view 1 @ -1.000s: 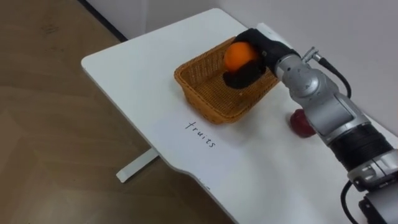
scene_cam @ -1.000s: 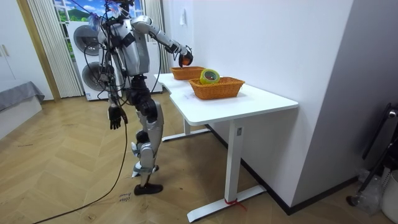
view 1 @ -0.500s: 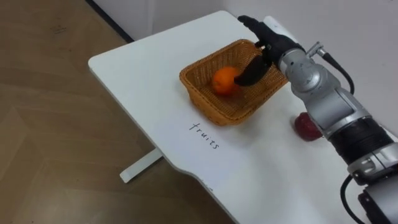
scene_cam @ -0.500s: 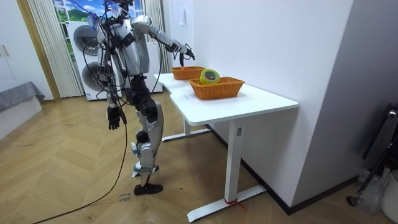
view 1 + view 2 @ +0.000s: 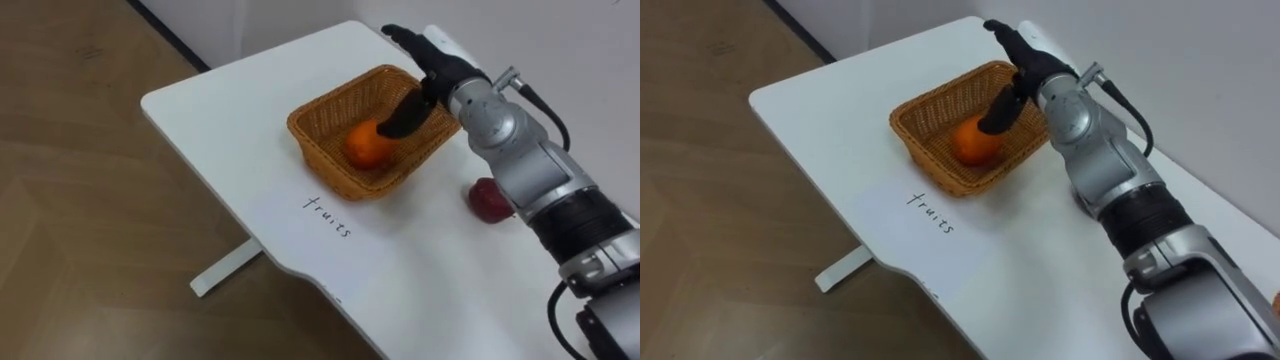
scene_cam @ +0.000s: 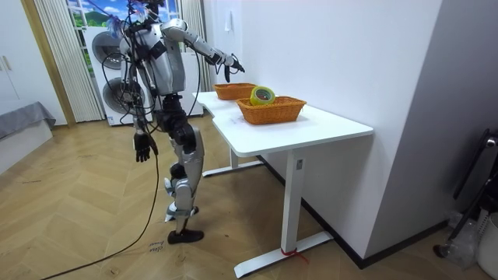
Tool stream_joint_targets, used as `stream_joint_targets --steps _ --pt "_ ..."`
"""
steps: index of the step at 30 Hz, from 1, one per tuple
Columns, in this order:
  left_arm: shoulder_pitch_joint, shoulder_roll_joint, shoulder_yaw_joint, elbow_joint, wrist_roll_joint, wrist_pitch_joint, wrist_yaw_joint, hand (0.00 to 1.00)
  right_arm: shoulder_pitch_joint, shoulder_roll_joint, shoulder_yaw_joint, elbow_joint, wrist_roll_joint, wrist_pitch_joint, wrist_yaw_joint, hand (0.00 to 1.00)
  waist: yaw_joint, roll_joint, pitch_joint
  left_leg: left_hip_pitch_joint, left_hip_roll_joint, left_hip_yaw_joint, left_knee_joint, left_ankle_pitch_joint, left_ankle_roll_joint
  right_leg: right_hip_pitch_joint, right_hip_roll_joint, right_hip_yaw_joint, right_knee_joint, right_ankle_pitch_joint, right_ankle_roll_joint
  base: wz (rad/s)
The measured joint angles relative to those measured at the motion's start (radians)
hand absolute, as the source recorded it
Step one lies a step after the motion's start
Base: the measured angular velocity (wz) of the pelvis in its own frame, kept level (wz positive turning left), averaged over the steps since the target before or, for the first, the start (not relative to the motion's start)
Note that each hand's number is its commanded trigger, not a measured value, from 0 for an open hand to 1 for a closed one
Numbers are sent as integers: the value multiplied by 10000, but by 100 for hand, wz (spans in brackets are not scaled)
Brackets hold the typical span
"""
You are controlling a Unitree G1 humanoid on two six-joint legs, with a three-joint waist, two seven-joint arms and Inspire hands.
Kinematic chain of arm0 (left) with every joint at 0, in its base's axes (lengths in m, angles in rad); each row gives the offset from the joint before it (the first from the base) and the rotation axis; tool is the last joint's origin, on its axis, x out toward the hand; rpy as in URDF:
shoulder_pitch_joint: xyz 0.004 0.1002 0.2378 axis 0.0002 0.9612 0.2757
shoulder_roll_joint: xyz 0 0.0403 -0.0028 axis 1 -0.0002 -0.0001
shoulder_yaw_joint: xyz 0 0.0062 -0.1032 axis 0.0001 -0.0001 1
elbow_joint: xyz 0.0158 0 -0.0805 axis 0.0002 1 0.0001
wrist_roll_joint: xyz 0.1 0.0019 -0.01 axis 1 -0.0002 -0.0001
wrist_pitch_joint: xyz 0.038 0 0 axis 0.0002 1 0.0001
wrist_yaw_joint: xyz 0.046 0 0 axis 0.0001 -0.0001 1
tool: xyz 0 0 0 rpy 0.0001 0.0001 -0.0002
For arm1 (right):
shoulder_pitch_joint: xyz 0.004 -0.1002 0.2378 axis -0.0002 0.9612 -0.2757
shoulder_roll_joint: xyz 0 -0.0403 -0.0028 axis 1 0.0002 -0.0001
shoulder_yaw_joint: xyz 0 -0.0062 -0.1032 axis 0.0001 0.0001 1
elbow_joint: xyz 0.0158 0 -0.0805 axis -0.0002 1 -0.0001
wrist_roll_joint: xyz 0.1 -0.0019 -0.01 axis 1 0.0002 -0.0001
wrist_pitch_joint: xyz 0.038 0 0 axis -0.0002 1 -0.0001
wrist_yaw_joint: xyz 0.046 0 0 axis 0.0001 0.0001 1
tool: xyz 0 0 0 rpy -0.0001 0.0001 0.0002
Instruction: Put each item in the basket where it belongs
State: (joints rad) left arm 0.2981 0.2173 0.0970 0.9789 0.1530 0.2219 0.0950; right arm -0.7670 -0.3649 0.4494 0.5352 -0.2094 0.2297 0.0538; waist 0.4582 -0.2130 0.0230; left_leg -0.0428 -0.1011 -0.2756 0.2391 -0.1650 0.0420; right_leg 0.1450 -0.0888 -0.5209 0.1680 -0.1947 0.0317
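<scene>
**Orange in the fruit basket, my right hand open above it**

I stand at the long side of the white tabletop (image 5: 225,110), on the wooden herringbone floor (image 6: 93,210). My right arm is stretched out over the tabletop's far corner. My right hand (image 5: 437,72) hangs above the far rim of the shallow rectangular woven wicker basket (image 5: 325,160). Its fingers are straight and spread apart, and it holds nothing. The thumb (image 5: 400,120) angles down into the basket towards the round orange fruit (image 5: 368,146). Its tip is just beside the top of the fruit, and I cannot tell whether the two touch.

The orange lies on the basket's floor, near the middle. A short handwritten word in black (image 5: 327,215) sits on the tabletop just in front of the basket. A dark red round fruit (image 5: 487,201) rests on the bare tabletop near the basket. It is partly hidden behind my forearm.

In the room view, a second woven wicker basket (image 6: 272,111) stands on the same tabletop, near the first one. A yellow-green roll of tape (image 6: 263,96) stands up inside it. My left hand (image 6: 142,146) hangs at my side, well apart from the tabletop. It is open.
</scene>
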Motion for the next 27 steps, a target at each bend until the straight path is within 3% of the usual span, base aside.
stream_joint_targets --steps 7,11,15,21,27 --pt "-6 -21 214 -29 0 17 19 0 1 -10 -40 -319 -202 27 21 0 -274 4 -56 3 9 16 -3 0 2 -43 1 38 -8 0 0 0" --pt "17 -71 426 -23 27 120 21 0 12 -72 -411 -1071 -301 18 26 0 -558 72 -152 83 18 98 -13 13 17 -29 -1 322 -10 0 0 -5" --pt "-35 -72 480 -24 58 170 13 0 14 -384 -585 -1236 -288 -85 34 0 -746 121 -184 394 56 266 -157 19 29 122 -2 798 -8 -3 4 -14" --pt "-86 -74 548 -12 84 196 -54 0 46 -1137 -637 -1185 -284 -71 130 0 -1097 105 -195 494 89 554 -228 17 39 119 -2 1060 3 -2 4 -16" --pt "-46 -63 545 -14 1 198 -132 0 52 -1348 -637 -1193 -351 121 147 0 -1537 91 -206 537 166 805 -248 14 36 112 12 1125 29 2 -3 -14"
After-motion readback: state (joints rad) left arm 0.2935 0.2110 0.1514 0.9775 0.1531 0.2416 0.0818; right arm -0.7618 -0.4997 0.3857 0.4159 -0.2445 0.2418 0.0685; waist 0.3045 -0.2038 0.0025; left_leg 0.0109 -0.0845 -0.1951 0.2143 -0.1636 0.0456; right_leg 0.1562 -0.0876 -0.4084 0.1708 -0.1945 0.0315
